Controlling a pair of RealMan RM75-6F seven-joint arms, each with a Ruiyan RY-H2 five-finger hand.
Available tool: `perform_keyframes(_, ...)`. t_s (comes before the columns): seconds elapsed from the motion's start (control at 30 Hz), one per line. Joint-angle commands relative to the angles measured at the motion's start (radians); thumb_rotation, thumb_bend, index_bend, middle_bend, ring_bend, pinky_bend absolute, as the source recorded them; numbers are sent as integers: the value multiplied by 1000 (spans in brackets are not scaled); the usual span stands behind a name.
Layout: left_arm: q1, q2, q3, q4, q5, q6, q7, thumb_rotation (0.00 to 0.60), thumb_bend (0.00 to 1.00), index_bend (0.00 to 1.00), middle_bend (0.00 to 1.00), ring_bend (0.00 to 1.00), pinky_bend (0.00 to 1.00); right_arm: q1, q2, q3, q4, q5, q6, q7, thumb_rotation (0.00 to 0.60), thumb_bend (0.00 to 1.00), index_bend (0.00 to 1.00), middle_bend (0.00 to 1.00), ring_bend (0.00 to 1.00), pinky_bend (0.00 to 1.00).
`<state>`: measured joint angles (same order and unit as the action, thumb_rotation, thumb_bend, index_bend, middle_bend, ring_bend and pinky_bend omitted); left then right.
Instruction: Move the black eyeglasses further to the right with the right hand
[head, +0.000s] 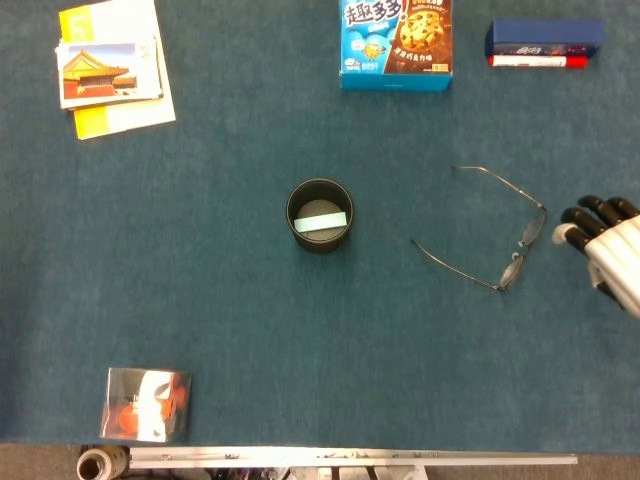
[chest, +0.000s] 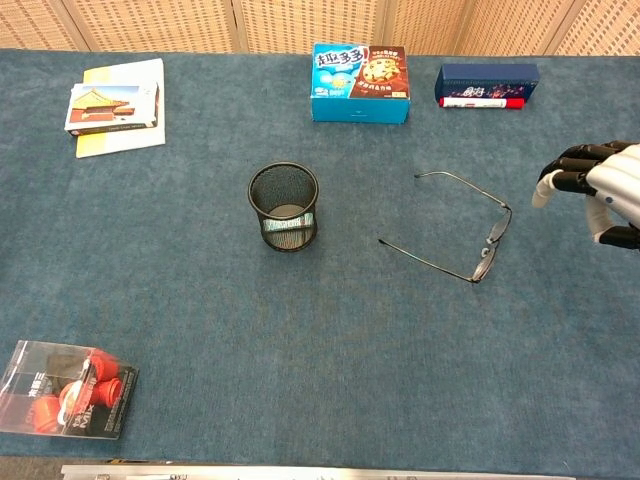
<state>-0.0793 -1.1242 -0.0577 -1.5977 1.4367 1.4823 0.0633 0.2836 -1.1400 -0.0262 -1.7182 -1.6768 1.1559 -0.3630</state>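
Observation:
The black eyeglasses (head: 517, 254) (chest: 487, 246) lie unfolded on the blue cloth right of centre, temples pointing left. My right hand (head: 606, 248) (chest: 597, 187) reaches in from the right edge, a short way right of the lenses and not touching them. Its fingers are apart and slightly curled, holding nothing. My left hand shows in neither view.
A black mesh cup (head: 320, 215) stands at the centre. A cookie box (head: 396, 43) and a dark blue box with a red marker (head: 543, 44) sit at the far edge. Booklets (head: 110, 65) lie far left; a clear packet of red items (head: 146, 404) sits near left.

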Motion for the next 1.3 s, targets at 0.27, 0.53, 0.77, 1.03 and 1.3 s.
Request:
perform_keyframes(0.27,1,2,-1,0,1,1,-7,600,482,527,374,411,514,35,-54,4,13,68,-72,-68,600,994,387,325,214,305)
perform_keyframes(0.53,4,6,-1,0,3,5,-17,600,482,527,374,411,514,55,-91,4,29,118,-111,-116,600,993,387,325,214,305)
perform_keyframes(0.77,5,6,-1,0,4,6,-18,600,482,527,374,411,514,70,-116,3,41,152,-130,-147,600,993,387,325,214,305)
perform_keyframes(1.03,7,9,-2,-1,5,7,-24,600,482,527,374,411,514,93,-148,4,55,189,-160,-177,600,993,387,325,214,305)
perform_keyframes(1.3,9,13,-3,0,4,8,-39,600,482,527,374,411,514,117,-172,4,57,213,-178,-202,600,993,387,325,214,305)
